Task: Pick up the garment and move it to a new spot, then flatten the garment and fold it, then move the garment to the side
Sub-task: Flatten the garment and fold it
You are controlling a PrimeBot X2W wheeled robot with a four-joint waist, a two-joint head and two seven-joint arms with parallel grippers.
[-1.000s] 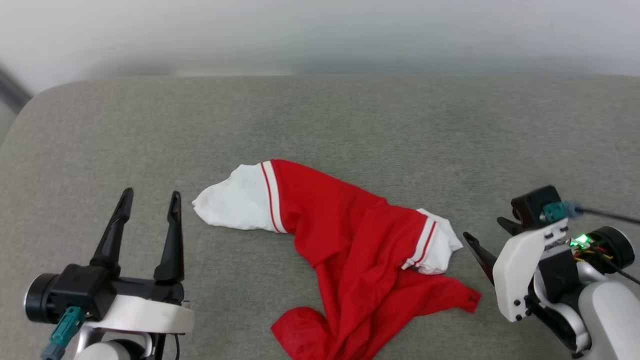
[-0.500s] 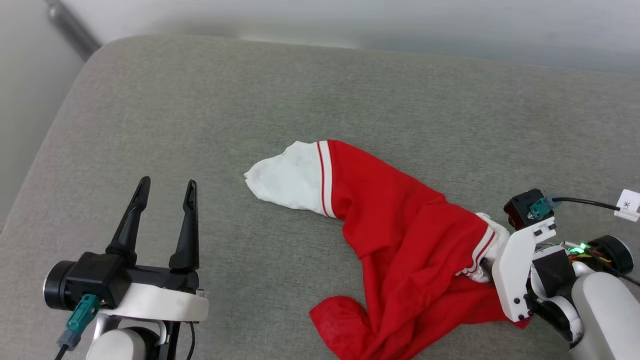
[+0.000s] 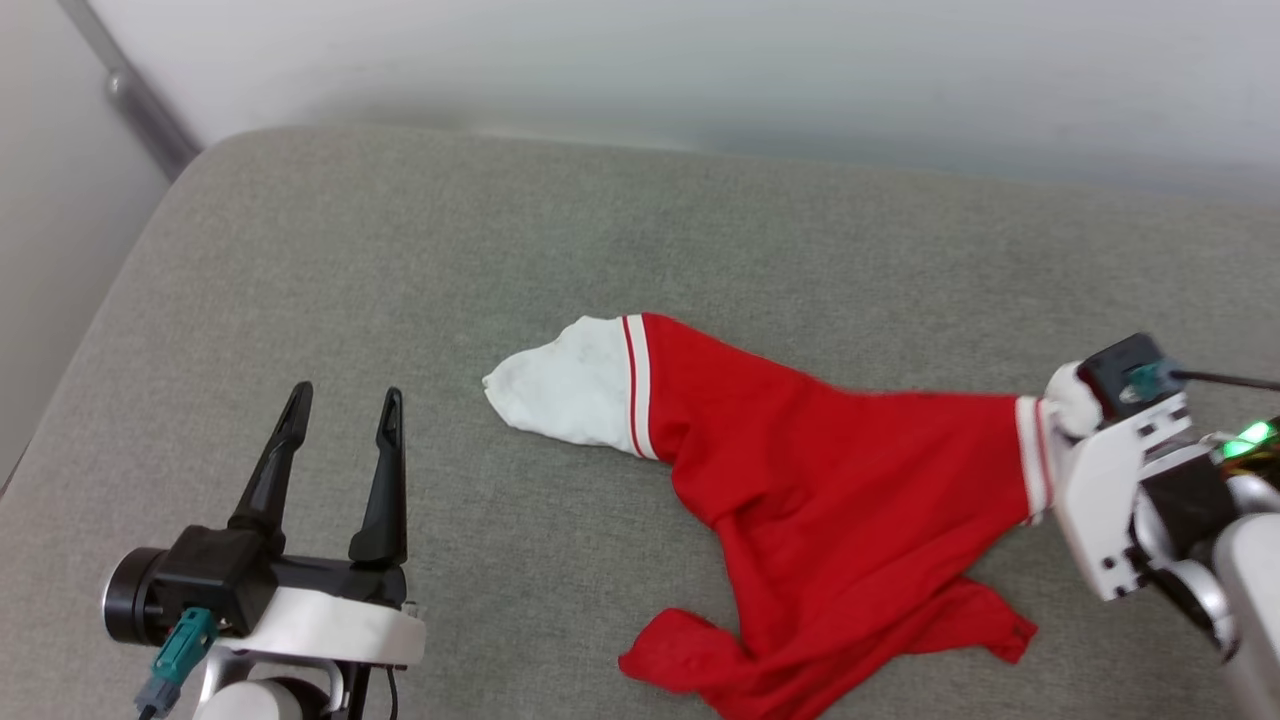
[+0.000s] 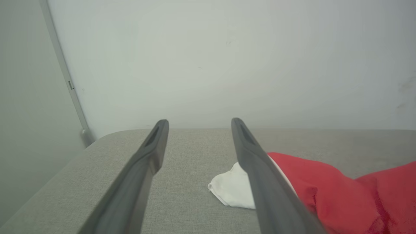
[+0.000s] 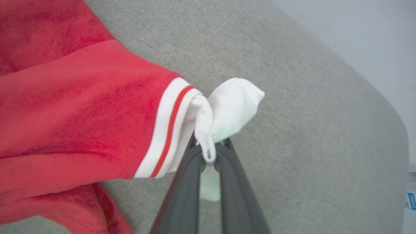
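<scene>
The garment (image 3: pixel 830 500), a red shirt with white sleeves, lies crumpled across the middle of the grey cushion (image 3: pixel 400 280). Its print is hidden. One white sleeve (image 3: pixel 565 385) points toward the left; the other white sleeve (image 5: pixel 230 107) is pinched in my right gripper (image 5: pixel 209 148), which is shut on it at the right and holds the red cloth (image 5: pixel 81 123) stretched. My right gripper's fingertips are hidden behind its white housing (image 3: pixel 1105 500) in the head view. My left gripper (image 3: pixel 345 405) stands open at the lower left, apart from the garment (image 4: pixel 325 191), nothing between its fingers (image 4: pixel 198 125).
The cushion's rounded left corner (image 3: pixel 190 170) meets a pale wall with a grey pipe (image 3: pixel 130 95). Bare cushion stretches behind the garment and to its left. A black cable (image 3: pixel 1225 380) runs off my right wrist.
My right gripper has shut on the white sleeve and pulled it to the right, stretching the red cloth. The camera shifted. The left gripper kept its pose.
</scene>
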